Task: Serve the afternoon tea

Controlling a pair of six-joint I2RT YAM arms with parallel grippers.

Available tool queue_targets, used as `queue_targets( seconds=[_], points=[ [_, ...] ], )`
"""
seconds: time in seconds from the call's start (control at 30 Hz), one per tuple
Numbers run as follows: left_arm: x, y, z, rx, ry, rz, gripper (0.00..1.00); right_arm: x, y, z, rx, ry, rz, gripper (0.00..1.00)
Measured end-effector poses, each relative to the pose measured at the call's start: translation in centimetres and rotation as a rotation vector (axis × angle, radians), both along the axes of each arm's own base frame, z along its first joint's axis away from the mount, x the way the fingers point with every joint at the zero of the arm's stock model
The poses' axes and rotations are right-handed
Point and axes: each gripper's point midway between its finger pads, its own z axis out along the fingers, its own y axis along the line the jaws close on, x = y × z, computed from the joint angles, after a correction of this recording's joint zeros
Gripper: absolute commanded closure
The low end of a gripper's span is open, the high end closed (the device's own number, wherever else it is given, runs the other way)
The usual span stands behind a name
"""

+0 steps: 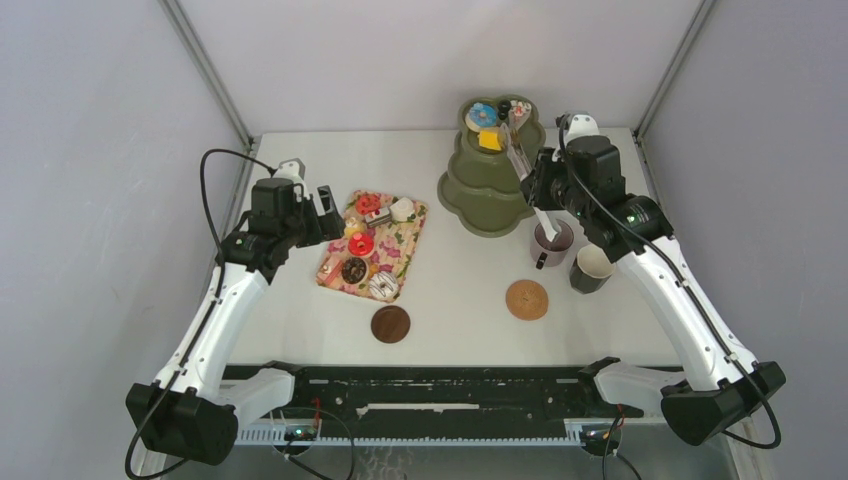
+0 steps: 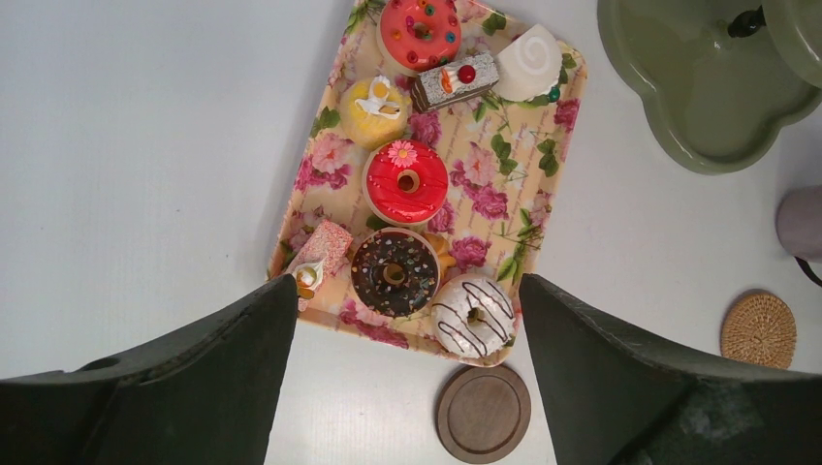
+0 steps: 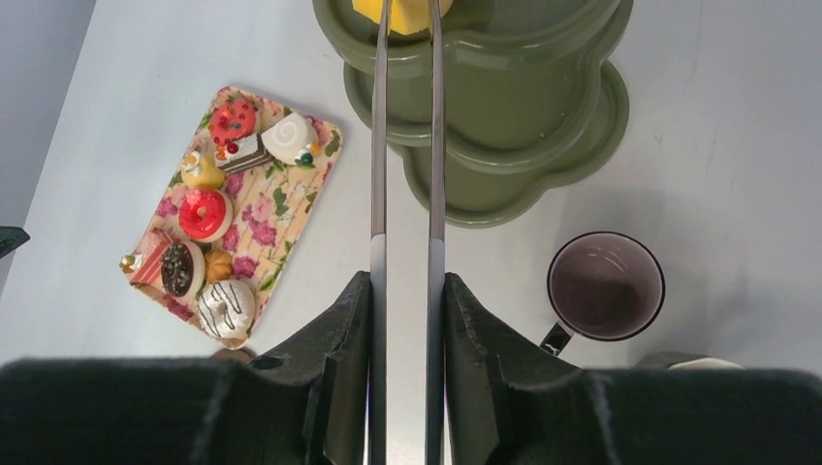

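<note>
floral tray left of centre in the top view, nine toy pastries counted on it in the left wrist view: four donuts, orange-red, red with flower, chocolate, white striped; plus grey cake slice, white swirl, yellow round cake, pink slice, small orange piece. one more tiny bit by the left finger, can't tell what.

green tiered stand upper centre. the top view shows its top tier: blue donut, yellow cube, a pinkish piece too small to name.

two mugs right of centre, mauve mug and dark green mug, side by side. two coasters, wicker coaster and dark wooden coaster, both bare, apart from the mugs.

left gripper spread wide, holding nothing, over the tray's lower end. right gripper clamped on the tongs. the right wrist view shows that grip. tong arms run up to either side of the yellow cube at the top edge of that frame; contact can't tell.
</note>
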Motion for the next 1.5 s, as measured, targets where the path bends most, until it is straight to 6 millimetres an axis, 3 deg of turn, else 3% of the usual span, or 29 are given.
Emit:
queue_targets(
  seconds=[0.23, 0.43, 0.67, 1.03, 1.27, 1.5],
  points=[
    [0.0, 0.0, 0.0, 0.0, 0.0, 0.0, 0.11, 0.4, -0.1, 0.2, -0.014, -0.026, 0.003, 1.0],
    [0.0, 0.0, 0.0, 0.0, 0.0, 0.0, 0.11, 0.4, -0.2, -0.9, -0.037, -0.012, 0.009, 0.99],
    [0.0, 0.0, 0.0, 0.0, 0.001, 0.0, 0.11, -0.2, -0.2, -1.1, -0.034, -0.012, 0.022, 0.74],
    [0.0, 0.0, 0.0, 0.0, 0.001, 0.0, 0.11, -0.7, 0.3, -0.6, -0.009, -0.018, 0.054, 0.57],
    [0.0, 0.0, 0.0, 0.001, 0.002, 0.0, 0.11, -0.8, 0.4, -0.6, -0.005, -0.016, 0.06, 0.55],
    [-0.1, 0.0, -0.1, 0.002, 0.008, 0.0, 0.11, -0.8, 0.5, -0.6, -0.002, -0.015, 0.065, 0.65]
  ],
)
